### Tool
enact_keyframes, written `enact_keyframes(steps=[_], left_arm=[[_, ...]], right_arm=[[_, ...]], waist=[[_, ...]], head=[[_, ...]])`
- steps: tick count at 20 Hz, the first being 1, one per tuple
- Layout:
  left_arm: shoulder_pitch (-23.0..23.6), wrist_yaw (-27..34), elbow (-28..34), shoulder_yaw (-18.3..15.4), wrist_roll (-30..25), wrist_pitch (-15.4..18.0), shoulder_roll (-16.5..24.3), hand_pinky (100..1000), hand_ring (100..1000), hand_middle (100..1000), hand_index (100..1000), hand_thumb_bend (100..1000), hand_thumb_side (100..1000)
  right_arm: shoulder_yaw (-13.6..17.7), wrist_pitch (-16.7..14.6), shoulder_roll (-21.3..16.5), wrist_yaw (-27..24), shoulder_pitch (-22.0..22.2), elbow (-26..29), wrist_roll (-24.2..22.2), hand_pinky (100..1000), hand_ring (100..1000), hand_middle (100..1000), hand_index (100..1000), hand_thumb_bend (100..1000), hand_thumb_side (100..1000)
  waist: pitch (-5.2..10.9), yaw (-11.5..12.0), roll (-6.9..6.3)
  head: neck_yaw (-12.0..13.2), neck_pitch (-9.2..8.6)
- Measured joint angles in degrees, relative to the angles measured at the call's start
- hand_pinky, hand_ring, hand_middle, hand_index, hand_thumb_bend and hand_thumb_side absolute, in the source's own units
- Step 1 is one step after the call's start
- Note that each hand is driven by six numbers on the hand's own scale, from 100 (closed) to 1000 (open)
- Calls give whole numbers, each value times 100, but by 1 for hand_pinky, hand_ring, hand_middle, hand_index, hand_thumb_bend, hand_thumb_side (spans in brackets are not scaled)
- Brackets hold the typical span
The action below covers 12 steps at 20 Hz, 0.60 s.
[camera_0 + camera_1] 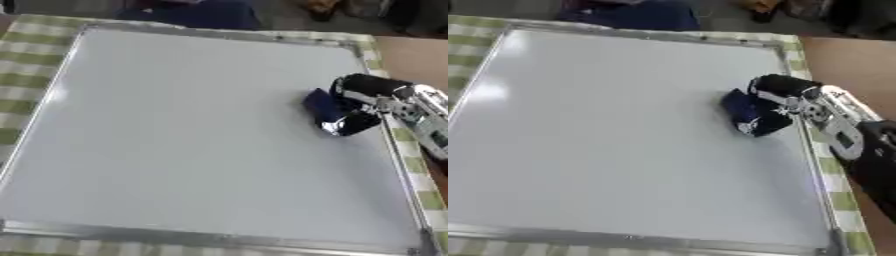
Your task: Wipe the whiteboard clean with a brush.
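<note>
A large whiteboard with a silver frame fills most of both views; its surface shows no marks. At its right side my right hand comes in from the right edge, its black fingers curled round a dark blue brush that rests on the board. The lower finger's tip glints pale. My left hand shows in neither view.
The board lies on a green and white checked cloth. A brown surface shows past the cloth at the right. Dark blue fabric sits beyond the board's far edge.
</note>
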State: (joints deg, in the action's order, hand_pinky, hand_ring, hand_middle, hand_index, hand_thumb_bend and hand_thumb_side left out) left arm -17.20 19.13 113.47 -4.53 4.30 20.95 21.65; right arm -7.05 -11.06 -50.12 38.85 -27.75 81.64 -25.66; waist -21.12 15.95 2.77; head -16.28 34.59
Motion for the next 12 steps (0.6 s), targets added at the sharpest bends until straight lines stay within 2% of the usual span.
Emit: enact_keyframes(steps=[8, 12], left_arm=[[-5, 0, 0, 0, 0, 0, 0, 537, 634, 585, 535, 115, 1000], [-12, 1, 0, 0, -1, 1, 0, 537, 634, 585, 535, 114, 1000]], right_arm=[[69, 39, -6, -123, 26, 1, 40, 271, 357, 165, 100, 100, 484], [128, 76, -38, -124, 58, -22, 83, 273, 359, 161, 128, 100, 494]], waist=[[0, 14, 0], [-4, 32, -4]], head=[[4, -1], [6, -22]])
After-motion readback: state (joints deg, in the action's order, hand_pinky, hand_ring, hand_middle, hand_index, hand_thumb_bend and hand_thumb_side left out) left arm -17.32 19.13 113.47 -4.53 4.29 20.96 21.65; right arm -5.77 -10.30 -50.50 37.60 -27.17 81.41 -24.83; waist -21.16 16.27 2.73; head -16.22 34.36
